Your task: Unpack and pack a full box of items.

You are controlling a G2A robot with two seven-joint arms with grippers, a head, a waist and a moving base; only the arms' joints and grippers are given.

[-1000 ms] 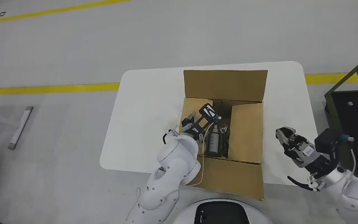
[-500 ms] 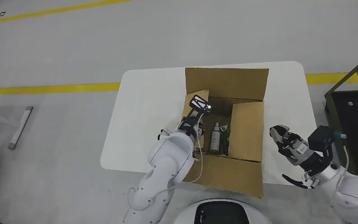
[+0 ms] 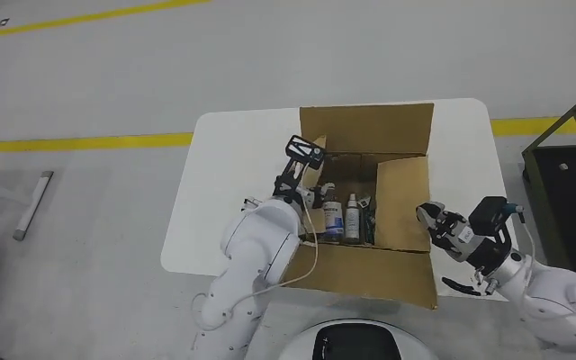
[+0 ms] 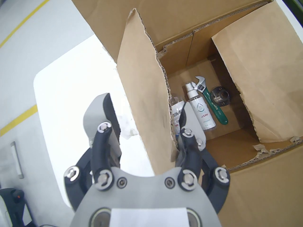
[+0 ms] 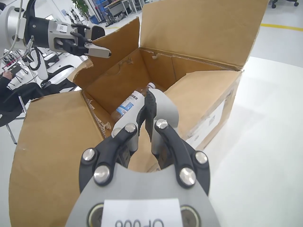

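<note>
- The box [image 3: 364,133] stands on the white table [image 3: 225,180] and has slid slightly toward the right arm's side over the last second.
- Its left flap [image 4: 142,83], which a second ago lay folded in over the opening, now stands upright. This uncovers more of the floor, so the box looks ready for unpacking on that side.
- The left gripper [image 4: 145,100] has moved from above the contents to this flap. Its fingers are apart, one on each side of the cardboard, without pinching it.
- The right gripper [image 5: 145,105] has come in close to the right flap [image 4: 265,72]. Its fingers are together and hold nothing.
- That flap leans inward over the opening and probably has to be folded out next.
- Nothing is out yet: a clear bottle [image 5: 129,105], a spray bottle [image 4: 200,109], a green-handled wrench [image 4: 210,102] and a round metal fitting [image 4: 220,93] lie on the box floor.
- The right flap hides the floor beneath it, so more items may lie there.
- In the left wrist view the upright flap covers half of the clear bottle.
</note>
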